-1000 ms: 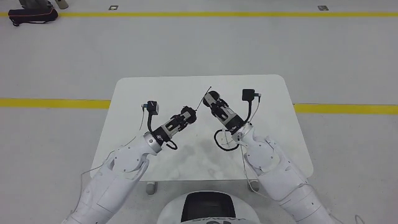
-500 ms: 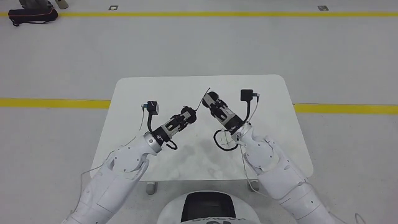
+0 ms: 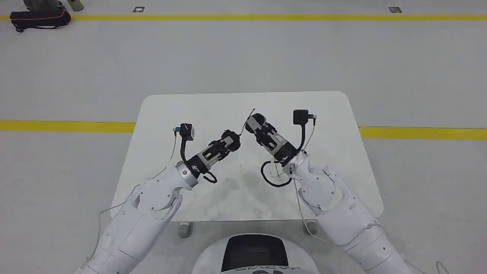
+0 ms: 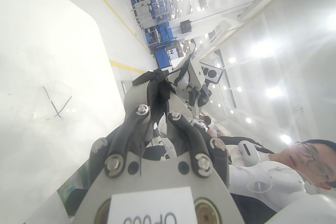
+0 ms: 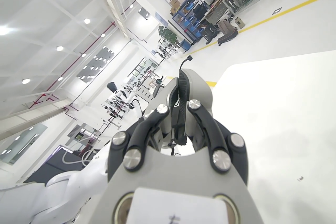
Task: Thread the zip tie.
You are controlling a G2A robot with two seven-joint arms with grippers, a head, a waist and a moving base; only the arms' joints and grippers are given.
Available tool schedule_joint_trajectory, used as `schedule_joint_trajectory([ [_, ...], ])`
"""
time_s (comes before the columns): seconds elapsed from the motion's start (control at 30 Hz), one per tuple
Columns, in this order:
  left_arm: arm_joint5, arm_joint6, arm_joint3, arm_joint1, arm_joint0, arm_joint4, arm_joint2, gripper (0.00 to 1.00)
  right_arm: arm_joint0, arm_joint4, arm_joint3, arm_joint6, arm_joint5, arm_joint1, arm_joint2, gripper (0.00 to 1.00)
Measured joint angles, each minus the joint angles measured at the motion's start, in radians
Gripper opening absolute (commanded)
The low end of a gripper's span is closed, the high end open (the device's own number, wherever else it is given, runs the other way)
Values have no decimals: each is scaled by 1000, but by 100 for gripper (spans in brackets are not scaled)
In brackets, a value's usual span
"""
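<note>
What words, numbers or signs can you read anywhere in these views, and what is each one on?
"N": on a small sign in the room behind, in the left wrist view.
Left label, white, on the left pincer: upside down and cut off by the frame edge, not readable whole.
Right label, white, on the right pincer: only a sliver of a mark, unreadable.

A white table (image 3: 335, 110) with rounded corners is seen at the centre of the top view. On its surface, a small dark speck (image 5: 300, 178) and thin crossed black strips (image 4: 56, 105) inside a faint clear outline are shown.
</note>
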Motion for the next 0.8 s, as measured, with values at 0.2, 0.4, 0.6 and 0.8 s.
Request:
schedule_joint_trajectory([
  [0.2,0,0,0,0,0,0,0,0,1,8,-9,2,0,9,-7,0],
  [0.4,0,0,0,0,0,0,0,0,2,20,-24,0,0,18,-18,0],
  [0.6,0,0,0,0,0,0,0,0,9,27,-20,-2,0,26,-31,0],
  [0.8,0,0,0,0,0,0,0,0,13,30,-21,-28,0,32,-33,0],
])
